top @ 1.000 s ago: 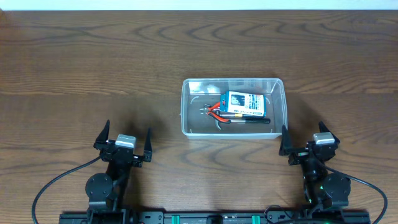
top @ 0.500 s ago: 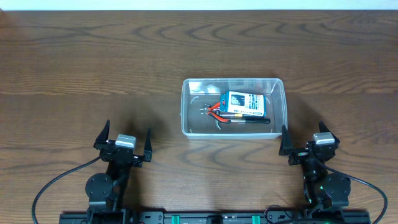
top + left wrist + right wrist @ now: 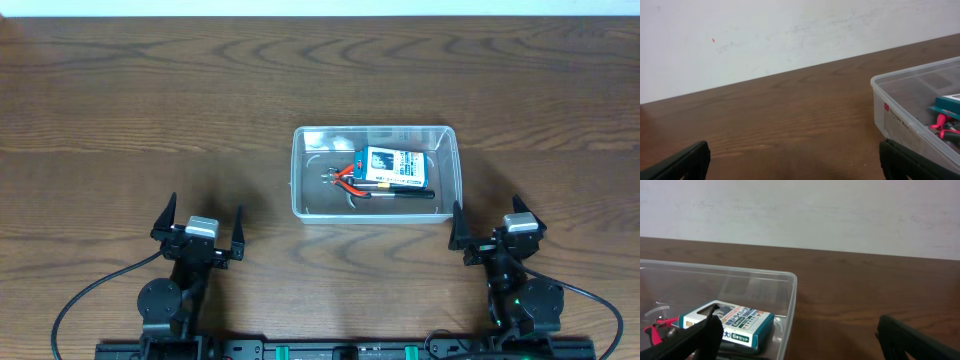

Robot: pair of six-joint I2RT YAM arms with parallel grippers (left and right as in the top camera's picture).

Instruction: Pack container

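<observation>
Overhead, nothing has shifted: left gripper (image 3: 206, 205) and right gripper (image 3: 487, 205) sit spread wide and empty on the near side. The container (image 3: 297, 170) holds a box (image 3: 395, 167) and what look like pliers (image 3: 350, 181), so packing seems done.

Bench (image 3: 150, 100): dark brown wood with a strong wavy grain running lengthwise. Matte finish. It fills nearly the whole overhead view.

Far edge: meets a pale strip (image 3: 320, 7) along the top of the overhead view.

Wall (image 3: 790, 30): off-white and plain, rising directly behind the bench's far edge in both wrist views. Faint grey scuffs and smears run across it. One small red speck (image 3: 713, 40) sits on it, upper left in the left wrist view.

Light: even and diffuse, with soft-edged shadows on the wood. The bench surface shows a mild pale sheen in the left wrist view.
</observation>
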